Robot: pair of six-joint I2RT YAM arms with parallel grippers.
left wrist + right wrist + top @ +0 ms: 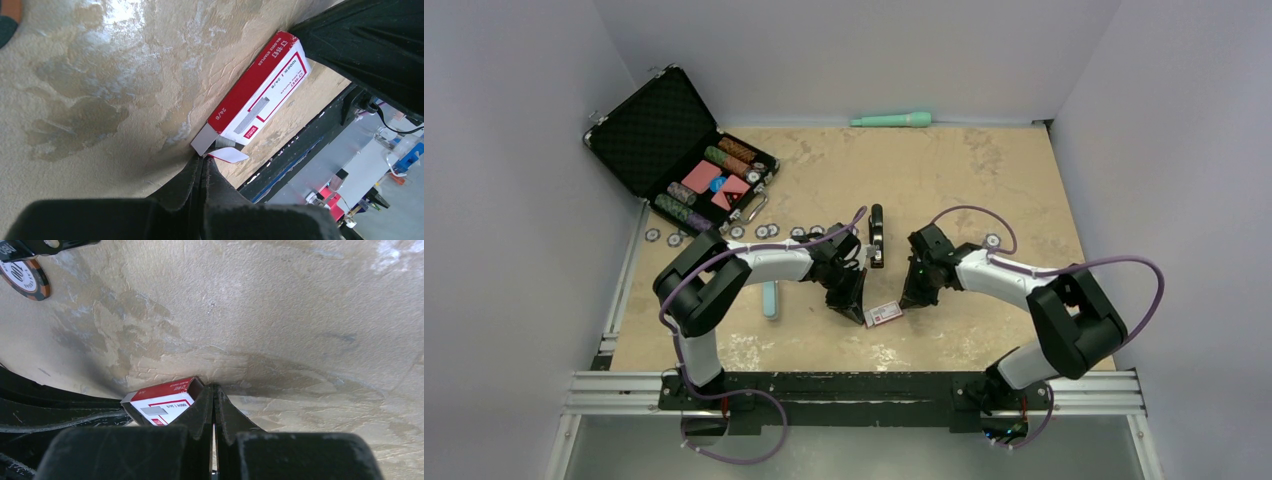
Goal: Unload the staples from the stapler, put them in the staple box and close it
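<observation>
The stapler (876, 236) lies flat between the two wrists, with open tabletop (1004, 180) beyond it. Near the front edge, the left gripper (202, 159), fingers pressed together, touches the open flap of the red-and-white staple box (260, 90). The right gripper (214, 389), also closed, sits just beside the box's other end.

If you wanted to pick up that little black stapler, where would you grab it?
Probably mid-body, from straight above. The stapler lies flat, long and slim, so pinching across its narrow width, on the two long sides, should fit.
</observation>
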